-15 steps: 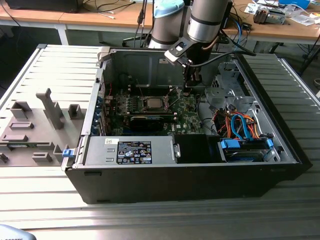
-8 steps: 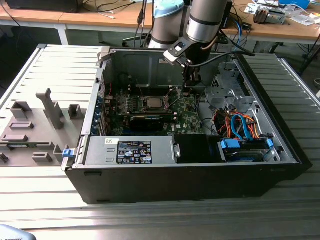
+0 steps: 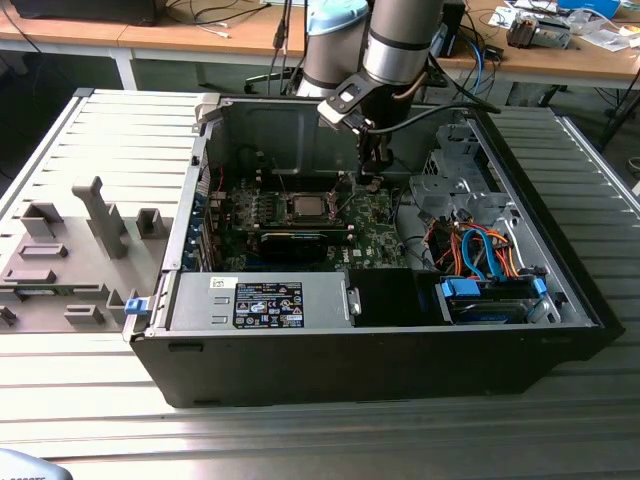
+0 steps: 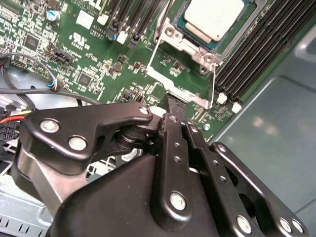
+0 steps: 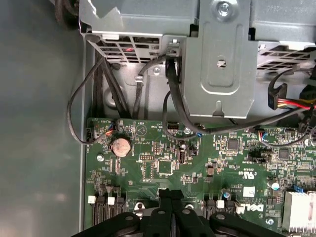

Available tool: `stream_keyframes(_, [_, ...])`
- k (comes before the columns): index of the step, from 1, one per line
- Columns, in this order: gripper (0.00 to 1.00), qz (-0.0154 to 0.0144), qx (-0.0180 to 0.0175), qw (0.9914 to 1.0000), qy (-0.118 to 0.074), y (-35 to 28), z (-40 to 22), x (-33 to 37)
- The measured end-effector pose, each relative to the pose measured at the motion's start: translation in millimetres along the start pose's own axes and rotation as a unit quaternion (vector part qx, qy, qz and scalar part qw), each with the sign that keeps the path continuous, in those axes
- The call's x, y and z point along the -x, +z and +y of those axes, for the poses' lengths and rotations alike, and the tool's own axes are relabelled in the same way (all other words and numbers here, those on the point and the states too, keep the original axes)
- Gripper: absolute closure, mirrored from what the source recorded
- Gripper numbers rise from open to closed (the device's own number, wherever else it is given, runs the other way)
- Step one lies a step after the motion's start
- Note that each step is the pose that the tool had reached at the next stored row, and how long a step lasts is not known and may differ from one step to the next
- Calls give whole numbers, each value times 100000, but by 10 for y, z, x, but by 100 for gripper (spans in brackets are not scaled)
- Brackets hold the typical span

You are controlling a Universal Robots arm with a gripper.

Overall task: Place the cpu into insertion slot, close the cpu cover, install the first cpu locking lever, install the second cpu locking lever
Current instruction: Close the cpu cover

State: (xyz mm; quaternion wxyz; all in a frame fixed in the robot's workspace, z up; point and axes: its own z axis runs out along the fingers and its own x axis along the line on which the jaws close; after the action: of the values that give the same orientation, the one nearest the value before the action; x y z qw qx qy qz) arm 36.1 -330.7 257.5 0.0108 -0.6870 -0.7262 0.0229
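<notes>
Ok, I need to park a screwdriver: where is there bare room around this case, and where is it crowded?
Bare: the ribbed table in front of the case, and the strip on the exterior view's right of it. Crowded: the cables by the drive bay, and the motherboard under the gripper.

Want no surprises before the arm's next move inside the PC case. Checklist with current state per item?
1. Pale silver-grey square cpu lies flat, square to its frame: ok.
2. Thin silver metal cpu cover frame down around the chip: ok.
3. Thin silver wire locking lever latched: cannot tell.
4. Black hand shut, tips beside that lever: ok.
5. Black cables under the grey metal cage apart from the hand: ok.
</notes>
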Motion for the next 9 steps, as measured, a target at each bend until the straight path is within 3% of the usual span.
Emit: stream_keyframes(9, [89, -1, 11, 100000, 1, 7, -151, -8])
